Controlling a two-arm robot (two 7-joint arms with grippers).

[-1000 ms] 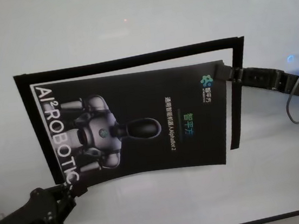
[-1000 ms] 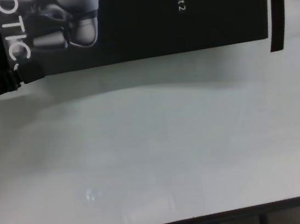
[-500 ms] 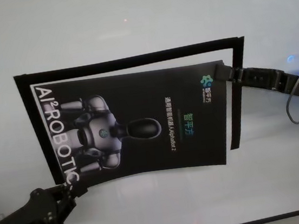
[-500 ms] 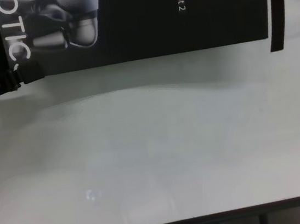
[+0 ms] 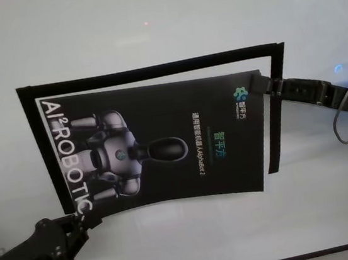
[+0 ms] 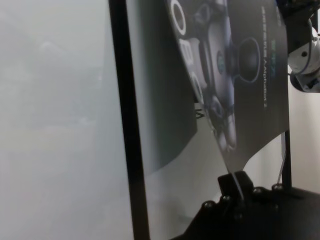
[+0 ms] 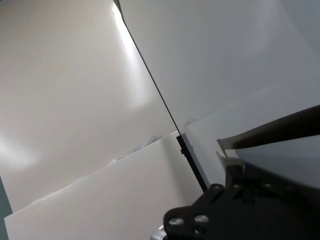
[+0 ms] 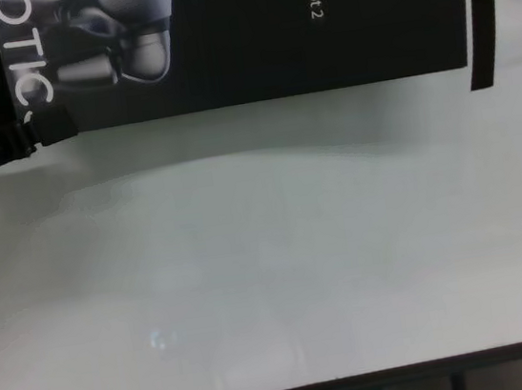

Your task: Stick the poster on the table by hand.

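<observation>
The poster (image 5: 163, 144) is a black sheet with a silver robot and white lettering, held a little above the white table (image 5: 148, 19) and casting a shadow on it. My left gripper (image 5: 83, 218) is shut on its near left corner, also seen in the chest view (image 8: 55, 126) and left wrist view (image 6: 235, 182). My right gripper (image 5: 264, 85) is shut on the far right corner of the poster (image 7: 270, 130). In the chest view the poster's near edge (image 8: 268, 30) hangs over the bare table (image 8: 272, 280).
Narrow black strips (image 5: 154, 69) lie on the table as a partial frame behind the poster and along its right side (image 5: 273, 124); one strip (image 6: 127, 125) runs past in the left wrist view. A grey cable loop (image 5: 344, 122) hangs from my right arm.
</observation>
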